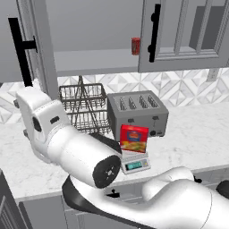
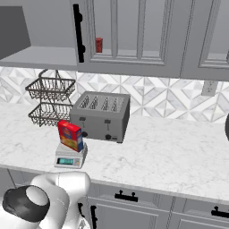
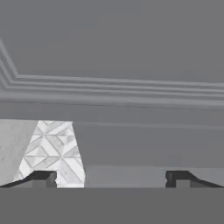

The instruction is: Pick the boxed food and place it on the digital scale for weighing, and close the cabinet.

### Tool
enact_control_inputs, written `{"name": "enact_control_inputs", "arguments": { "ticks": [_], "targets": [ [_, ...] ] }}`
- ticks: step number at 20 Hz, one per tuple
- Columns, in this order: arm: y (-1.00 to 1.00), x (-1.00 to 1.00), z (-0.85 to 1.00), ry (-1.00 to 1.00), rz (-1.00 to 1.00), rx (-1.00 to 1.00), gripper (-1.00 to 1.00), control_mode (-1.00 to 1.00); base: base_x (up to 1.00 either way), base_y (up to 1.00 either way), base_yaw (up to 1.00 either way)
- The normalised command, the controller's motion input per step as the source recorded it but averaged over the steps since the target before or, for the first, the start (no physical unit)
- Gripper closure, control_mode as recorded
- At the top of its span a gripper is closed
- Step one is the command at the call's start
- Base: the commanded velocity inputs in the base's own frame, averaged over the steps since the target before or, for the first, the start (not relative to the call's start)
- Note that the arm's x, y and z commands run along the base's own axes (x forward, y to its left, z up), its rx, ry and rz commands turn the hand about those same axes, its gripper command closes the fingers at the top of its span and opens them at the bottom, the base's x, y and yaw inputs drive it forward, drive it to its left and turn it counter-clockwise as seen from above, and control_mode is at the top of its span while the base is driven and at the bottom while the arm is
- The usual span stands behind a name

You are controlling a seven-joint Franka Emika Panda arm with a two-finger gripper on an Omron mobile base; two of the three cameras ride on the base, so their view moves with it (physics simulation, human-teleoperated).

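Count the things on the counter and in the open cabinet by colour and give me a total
Red: 2, the boxed food standing on the digital scale, and a small can on the cabinet shelf.
Grey: 1, the toaster.
White-grey: 1, the digital scale.
Dark wire: 1, the two-tier basket rack.
Total: 5.

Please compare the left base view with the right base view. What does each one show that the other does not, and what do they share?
Left base view alone: the open cabinet door at the left edge. Right base view alone: a fuller view of the wall outlet and the drawer handles under the counter. Both: the boxed food standing on the digital scale, the toaster, the wire basket rack and the small red can inside the cabinet.
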Motion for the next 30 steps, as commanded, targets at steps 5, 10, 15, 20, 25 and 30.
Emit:
{"name": "enact_control_inputs", "arguments": {
  "ticks": [5, 10, 15, 20, 25, 30],
  "targets": [
    [-0.68, 1.00, -0.28, 0.03, -0.33, 0.00, -1.00, -1.00, 0.00, 0.00, 0.00],
    [-0.73, 1.00, -0.25, 0.00, -0.27, 0.00, -1.00, -1.00, 0.00, 0.00, 0.00],
    [-0.76, 1.00, -0.26, 0.00, -0.24, 0.00, -1.00, -1.00, 0.00, 0.00, 0.00],
    [-0.89, 1.00, -0.20, -0.01, -0.21, 0.02, -1.00, -1.00, 0.00, 0.00, 0.00],
    [-0.98, 1.00, -0.13, 0.00, -0.21, 0.04, -1.00, -1.00, 0.00, 0.00, 0.00],
    [-0.90, 1.00, -0.01, 0.00, -0.18, 0.08, -1.00, -1.00, 0.00, 0.00, 0.00]
  ]
}}
